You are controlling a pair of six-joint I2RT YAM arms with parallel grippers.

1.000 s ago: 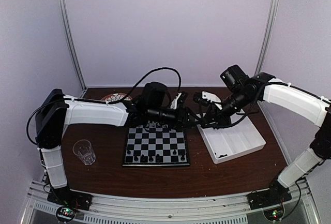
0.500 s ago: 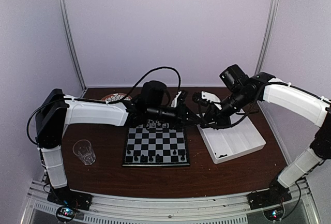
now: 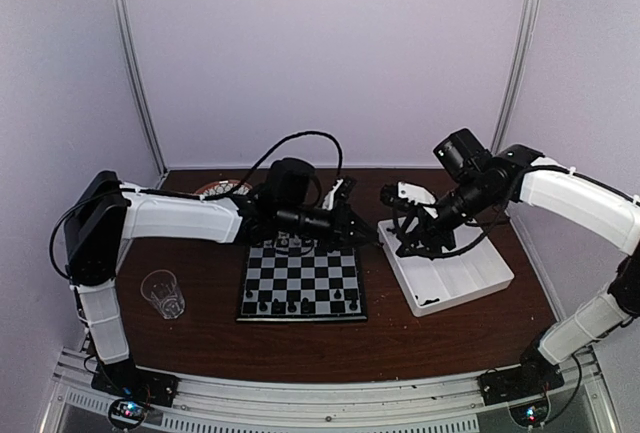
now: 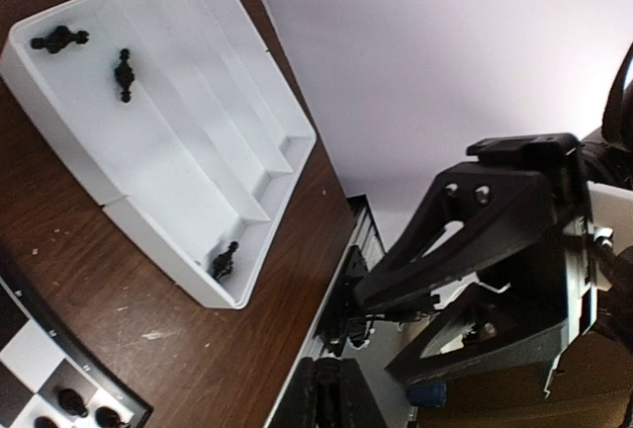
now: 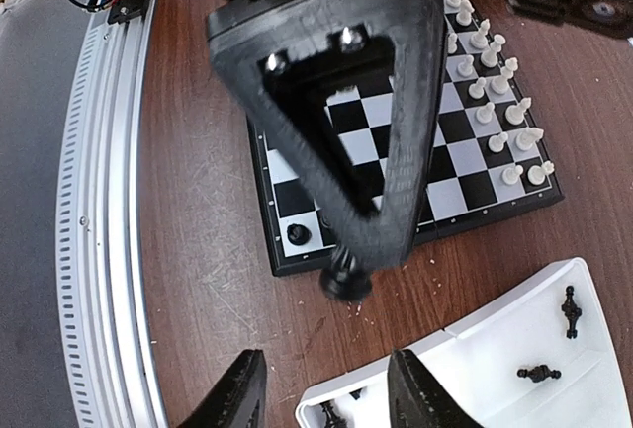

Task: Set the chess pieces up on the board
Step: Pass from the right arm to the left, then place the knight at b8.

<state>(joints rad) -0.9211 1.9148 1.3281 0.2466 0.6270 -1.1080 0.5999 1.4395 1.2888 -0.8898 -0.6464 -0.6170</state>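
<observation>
Item 1: left gripper, black with triangular-framed fingers. Its jaws are pinched shut on one small black turned chess piece. The piece hangs from the tips over the scuffed brown wooden tabletop, between the board's corner and the tray. I read this as a pass between arms, since the tray sits on the right arm's side and the board on the left's

Item 2: right gripper. Its fingers stand apart with nothing between them, near the held piece and at the tray's far end

Item 3: flat chessboard of black and light-grey checks, centre of the table. The white chessmen are ranked along its far side. A few black chessmen stand on the near row with gaps, so I judge the black side well short of done

Item 4: white compartmented plastic tray, just right of the board. It holds three loose black pieces lying on their sides

Item 5: clear plastic cup, left of the board and well apart from it. A round patterned plate lies mostly hidden behind the left arm. Neither is in the way

Obstructions: the right gripper is close beside the carried piece. The white ranks also lie under the left wrist's path toward the near rows
</observation>
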